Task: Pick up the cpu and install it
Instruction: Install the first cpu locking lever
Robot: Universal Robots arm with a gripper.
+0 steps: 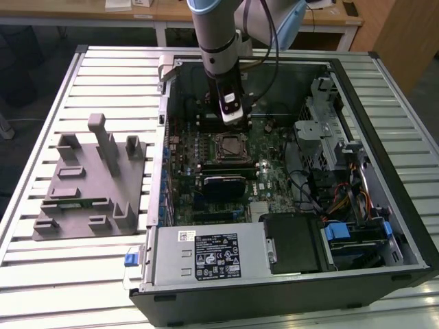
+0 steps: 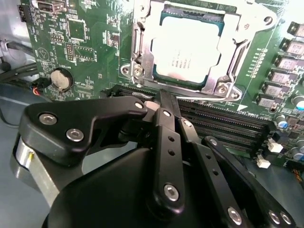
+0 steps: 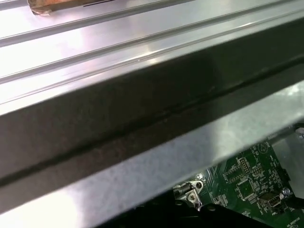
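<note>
The cpu [image 2: 187,52], a pale silvery square, lies flat inside the metal-framed socket [image 2: 142,61] on the green motherboard [image 2: 90,42]. In the exterior view the cpu [image 1: 228,146] shows in the middle of the open computer case [image 1: 384,205]. My gripper [image 1: 233,122] hangs just above the board, slightly behind the socket. In the second wrist view the gripper [image 2: 164,97] sits over the memory slots [image 2: 223,121] beside the socket. Its black fingers [image 2: 166,137] meet at the tips with nothing between them.
A grey plastic holder block [image 1: 89,181] with upright posts stands on the slatted table [image 1: 41,274] at the exterior view's left. Inside the case are a power supply [image 1: 206,257], a drive cage [image 1: 322,137] and cables [image 1: 343,199]. The case wall [image 3: 142,109] crosses the first wrist view.
</note>
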